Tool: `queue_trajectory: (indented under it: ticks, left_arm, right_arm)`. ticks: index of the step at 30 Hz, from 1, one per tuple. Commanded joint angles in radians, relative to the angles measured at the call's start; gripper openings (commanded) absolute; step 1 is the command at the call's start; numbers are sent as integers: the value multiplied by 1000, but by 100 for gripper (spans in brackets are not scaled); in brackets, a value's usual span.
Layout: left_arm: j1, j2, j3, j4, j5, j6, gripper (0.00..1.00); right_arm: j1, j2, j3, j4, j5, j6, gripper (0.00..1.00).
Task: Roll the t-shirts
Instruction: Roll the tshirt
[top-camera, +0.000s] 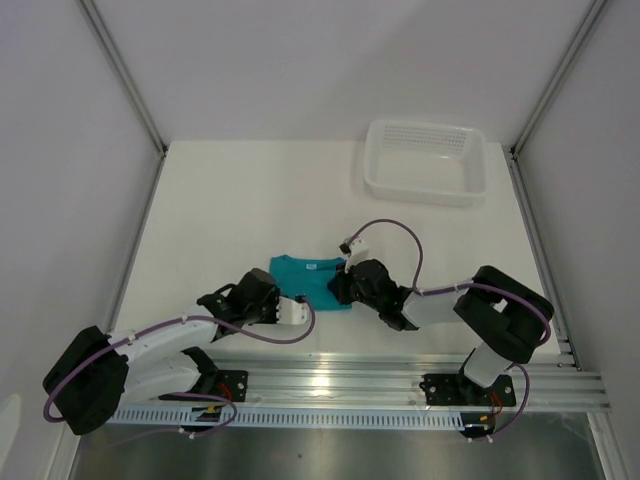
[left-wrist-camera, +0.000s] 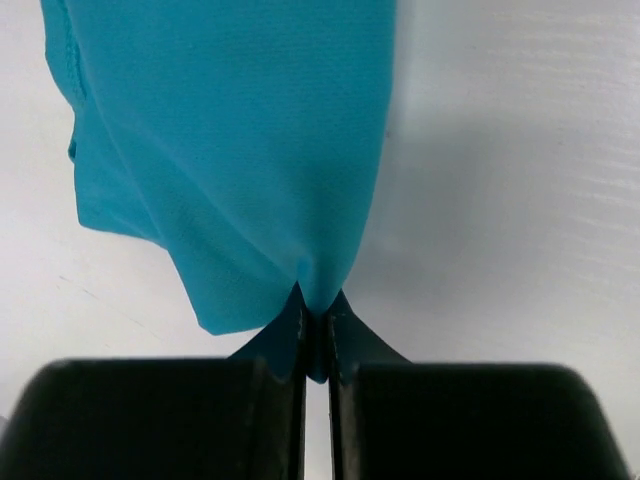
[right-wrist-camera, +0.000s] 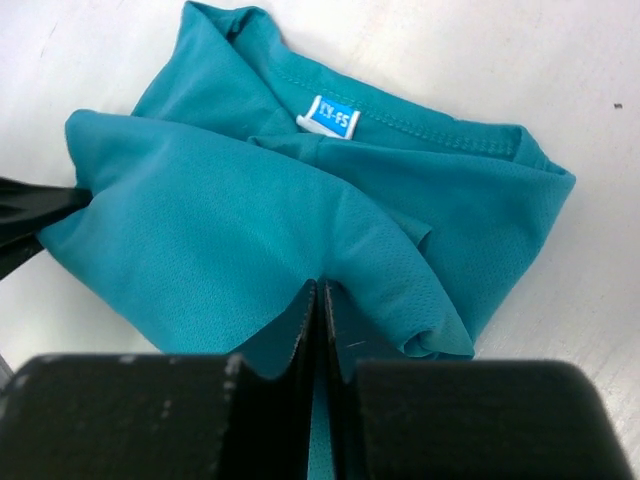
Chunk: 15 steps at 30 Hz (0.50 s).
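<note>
Teal t-shirt (top-camera: 303, 272) on white table (top-camera: 250, 200), left claw (left-wrist-camera: 318, 325) and right claw (right-wrist-camera: 320, 300) each clamped on its fabric

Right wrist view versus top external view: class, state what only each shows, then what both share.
Only the right wrist view shows the right end effector shut on a fold of the t-shirt, plus collar stitching. Only the top external view shows the white basket and the metal rail. Both show the teal t-shirt bunched on the white table.
</note>
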<state>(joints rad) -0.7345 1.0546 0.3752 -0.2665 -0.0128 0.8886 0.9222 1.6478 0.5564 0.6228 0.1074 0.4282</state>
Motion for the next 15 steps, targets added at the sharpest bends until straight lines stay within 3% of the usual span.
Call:
queue_trajectory:
  ticks: [1,5,8,11,15]
  left_arm:
    - [-6,-8,-4,-14,-26,-2,1]
    - [-2,-88,37,-92,54,-16,1]
    - [-2,-152,56,-148,94,-16,1]
    - [4,-172,70,-177,115,-22,1]
    - [17,-174,74,-177,132,-23,1]
  right_arm:
    - [17,-69,40,-58,-28,-124,11]
    - [18,-180,27,-119,-95,-270,29]
    - [17,-281,5,-196,-161,-418,52]
    - [18,-390,-18,-262,-208,-570,59]
    - [29,-505,-84,-313,-313,-820,61]
